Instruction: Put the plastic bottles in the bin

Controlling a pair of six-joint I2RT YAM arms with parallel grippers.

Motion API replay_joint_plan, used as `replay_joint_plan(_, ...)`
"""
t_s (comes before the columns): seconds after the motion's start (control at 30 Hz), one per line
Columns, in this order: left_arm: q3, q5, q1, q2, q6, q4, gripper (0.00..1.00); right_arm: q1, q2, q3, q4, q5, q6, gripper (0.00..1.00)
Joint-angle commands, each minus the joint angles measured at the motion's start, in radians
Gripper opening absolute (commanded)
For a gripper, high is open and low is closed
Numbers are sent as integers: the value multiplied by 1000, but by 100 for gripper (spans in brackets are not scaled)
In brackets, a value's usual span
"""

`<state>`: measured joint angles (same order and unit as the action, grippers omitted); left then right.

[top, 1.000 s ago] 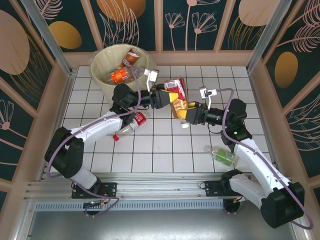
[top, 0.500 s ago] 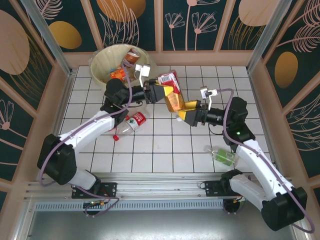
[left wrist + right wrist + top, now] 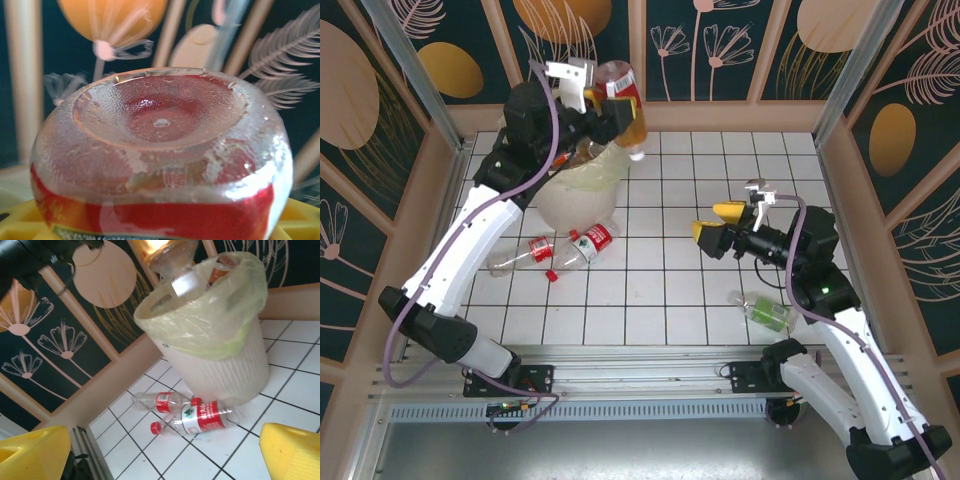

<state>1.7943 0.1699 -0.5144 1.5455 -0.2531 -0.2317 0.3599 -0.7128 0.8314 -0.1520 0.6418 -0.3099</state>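
While the left claw (image 3: 607, 110) hangs above the bin (image 3: 575, 205), I see it clamped on an amber bottle (image 3: 628, 122) with a red label. The bottle is tilted neck-down over the bin's liner-covered rim, with its white cap lowest. The left wrist camera looks straight onto that bottle's dimpled base, and a yellow finger pad (image 3: 300, 220) presses in at the label, so the grip is a firm one near the bottom end. The right claw (image 3: 712, 224) hovers to the right of the bin, well apart from it, with its jaws spread wide and nothing between them. From its camera I can make out at least one orange-labelled bottle (image 3: 220, 271) lying inside the bin, partly hidden by the liner. Two floor bottles (image 3: 582, 245) with red labels lie on their sides on the white tiles just beside the bin's base, on its near side, and one has a red cap. A green bottle (image 3: 765, 313) lies on its side well to the right of the bin, nearer the arm bases.
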Motion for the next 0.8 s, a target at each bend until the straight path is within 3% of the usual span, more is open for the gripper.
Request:
replay_joint_plan(0.0, 113, -288, 18, 77, 193, -220, 62, 1, 22, 6, -61, -55, 51, 97)
replay_joint_plan(0.27, 258, -460, 107, 228, 317, -284, 64, 1, 36, -18, -86, -115, 38, 96)
replay_joint_plan(0.4, 267, -471, 176, 280, 332, -273, 64, 4, 35, -37, -90, -154, 19, 96)
replay_joint_plan(0.77, 279, -467, 251, 397, 355, -277, 67, 3, 14, -69, -213, -384, -92, 95)
